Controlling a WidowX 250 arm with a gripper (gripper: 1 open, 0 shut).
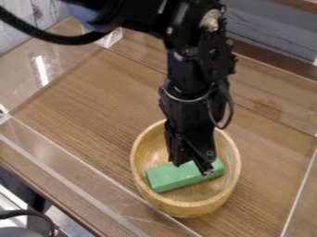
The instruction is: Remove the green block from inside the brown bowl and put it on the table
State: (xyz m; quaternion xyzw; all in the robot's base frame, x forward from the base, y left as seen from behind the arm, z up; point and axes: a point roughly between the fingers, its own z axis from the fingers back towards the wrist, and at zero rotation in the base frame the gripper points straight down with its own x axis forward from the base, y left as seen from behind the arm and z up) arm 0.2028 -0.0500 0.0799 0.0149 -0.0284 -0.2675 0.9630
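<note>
Claw (198, 163) points straight down into the brown bowl (147, 144), black fingers pinched shut on the right end of the green block (170, 176). That flat matte bar lies inside the round, thick-rimmed wooden bowl, near the front edge of the wood-grain table (87, 102).

Clear acrylic wall (62, 180) along the near edge, grey backdrop (279, 23) behind
</note>
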